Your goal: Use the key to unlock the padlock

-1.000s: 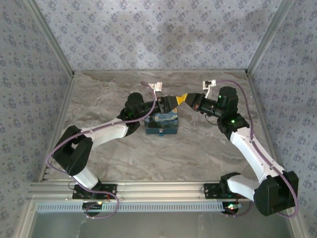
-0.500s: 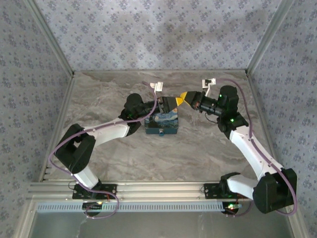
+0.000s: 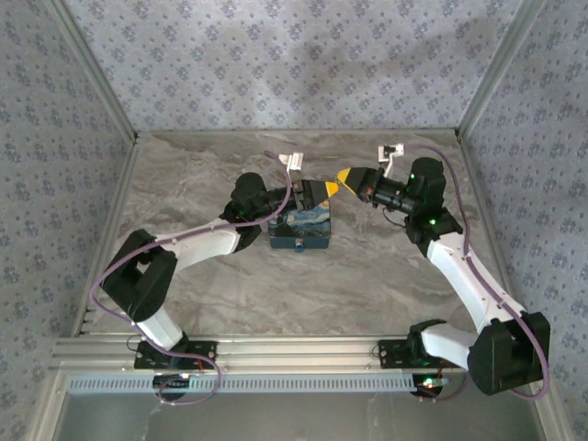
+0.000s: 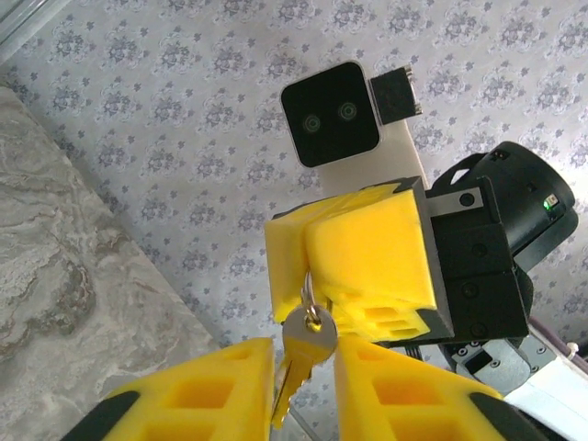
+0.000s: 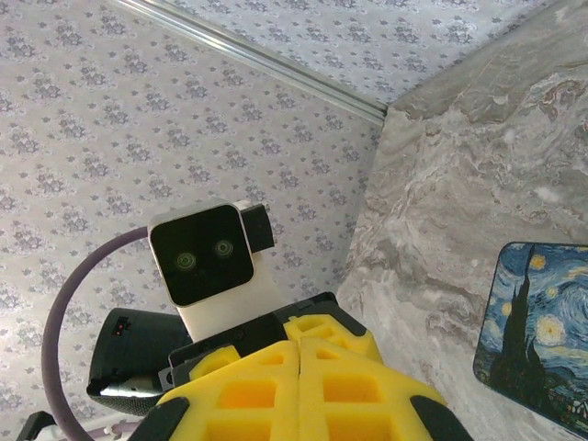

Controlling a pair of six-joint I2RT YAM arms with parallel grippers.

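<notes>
Yellow right claw (image 4: 310, 268) clamps the key (image 4: 308, 333) by its ring. At 6 o'clock, left claw (image 4: 303, 372) flanks it; grip cannot be told.

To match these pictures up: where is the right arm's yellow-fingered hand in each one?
Top external: right arm's yellow-fingered hand just right of centre.
Left wrist: centre, silver metal key hanging from it.
Right wrist: bottom middle, shut.
Shared landmark: grey marble tabletop.
</notes>
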